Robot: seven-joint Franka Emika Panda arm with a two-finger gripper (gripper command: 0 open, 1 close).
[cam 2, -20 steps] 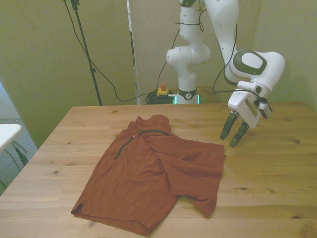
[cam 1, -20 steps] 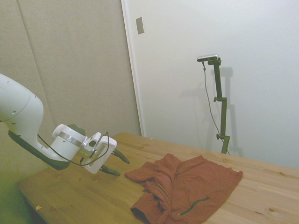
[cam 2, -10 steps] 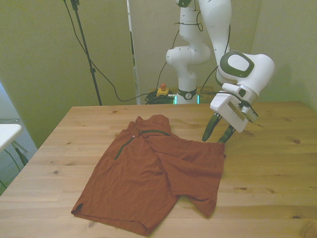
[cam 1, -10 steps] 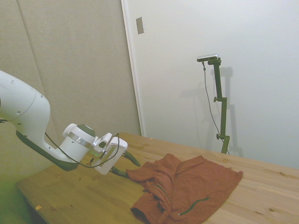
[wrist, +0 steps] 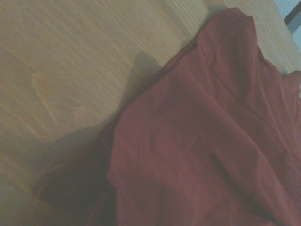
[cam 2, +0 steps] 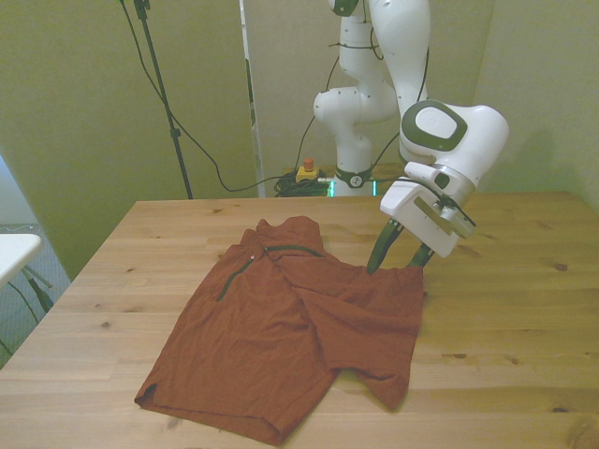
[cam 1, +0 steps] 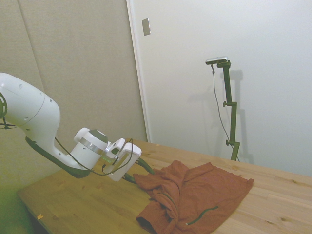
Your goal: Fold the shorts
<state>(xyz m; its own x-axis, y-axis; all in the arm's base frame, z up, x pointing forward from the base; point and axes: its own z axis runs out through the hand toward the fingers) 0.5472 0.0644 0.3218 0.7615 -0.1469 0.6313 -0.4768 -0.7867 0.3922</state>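
On the wooden table point(cam 2: 524, 318), shorts point(cam 2: 290, 327) lie wrinkled, claw point(cam 2: 397, 257) beside.

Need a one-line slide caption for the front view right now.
Open gripper at the far corner of the rust-orange shorts, lying wrinkled on the wooden table.

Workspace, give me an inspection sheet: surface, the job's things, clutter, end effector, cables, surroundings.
Surface: wooden table, bare wood around the garment.
Job's things: rust-orange shorts lying wrinkled and partly folded over, dark zipper lines showing.
Clutter: nothing seen on the table.
End effector: end effector open, fingers angled down at the shorts' edge on the front view's right; no fabric visibly held.
Cables: black cable looped along the wrist; more cables hanging behind the table.
Surroundings: plain walls, white wall in the side view.
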